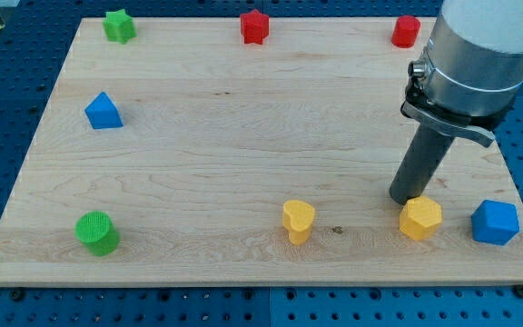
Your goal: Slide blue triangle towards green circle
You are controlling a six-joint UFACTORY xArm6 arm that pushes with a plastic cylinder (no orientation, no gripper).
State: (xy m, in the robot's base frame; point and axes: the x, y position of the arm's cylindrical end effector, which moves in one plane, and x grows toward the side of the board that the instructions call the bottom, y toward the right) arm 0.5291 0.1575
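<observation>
Small blue triangular plastic block (103, 111) — probably light, rigid, free-sliding on wooden worktop (243, 136); push its 12 o'clock face toward green round block (96, 232) — tool is my tip (401, 199), a bare rod grasping nothing.

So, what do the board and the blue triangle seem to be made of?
The board looks like pale wood with a smooth matte finish: grain lines and a small dark knot show. The blue triangle looks like plastic or painted wood, uniform in colour with a slight sheen; the picture cannot settle which.

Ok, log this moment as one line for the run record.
tip: touching yellow hexagon, view's bottom right | blue triangle: untouched, left | green circle: below triangle | status: not begun
</observation>
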